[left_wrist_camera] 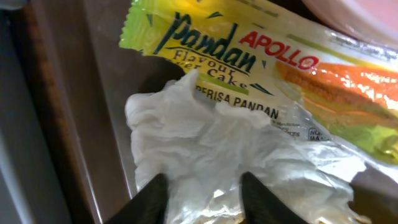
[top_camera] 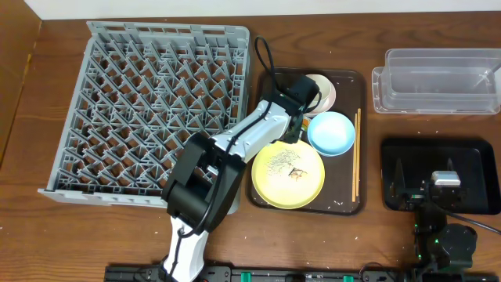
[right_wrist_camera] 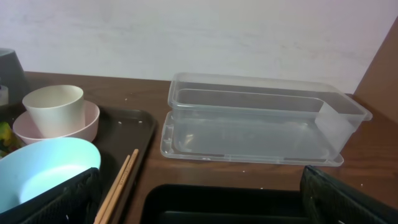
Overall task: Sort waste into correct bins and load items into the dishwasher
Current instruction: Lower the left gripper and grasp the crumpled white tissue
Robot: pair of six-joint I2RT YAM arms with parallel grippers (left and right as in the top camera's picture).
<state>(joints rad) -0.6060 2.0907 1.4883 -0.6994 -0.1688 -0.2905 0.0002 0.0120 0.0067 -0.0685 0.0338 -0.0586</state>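
Observation:
In the left wrist view a crumpled white napkin (left_wrist_camera: pixel 205 137) lies on a green-and-orange wrapper (left_wrist_camera: pixel 249 56). My left gripper (left_wrist_camera: pixel 205 202) is open, one fingertip on each side of the napkin; in the overhead view it (top_camera: pixel 296 88) is at the serving tray's far left corner and hides both. The yellow plate (top_camera: pixel 287 176) holds rice crumbs (top_camera: pixel 280 160). Beside it are the blue bowl (top_camera: pixel 331 133), the cream cup (top_camera: pixel 315 84) on the pink saucer (top_camera: pixel 329 94), and the chopsticks (top_camera: pixel 357 153). My right gripper (top_camera: pixel 446 182) is open and empty over the black tray (top_camera: pixel 470 153).
The grey dish rack (top_camera: pixel 149 110) fills the left side. The dark brown serving tray (top_camera: pixel 344 200) holds the dishes. The clear tub (top_camera: pixel 434 78) stands at the back right, beyond the black tray (right_wrist_camera: pixel 217 199). The right wrist view shows the bowl (right_wrist_camera: pixel 50 162), cup (right_wrist_camera: pixel 55 106) and chopsticks (right_wrist_camera: pixel 118 186).

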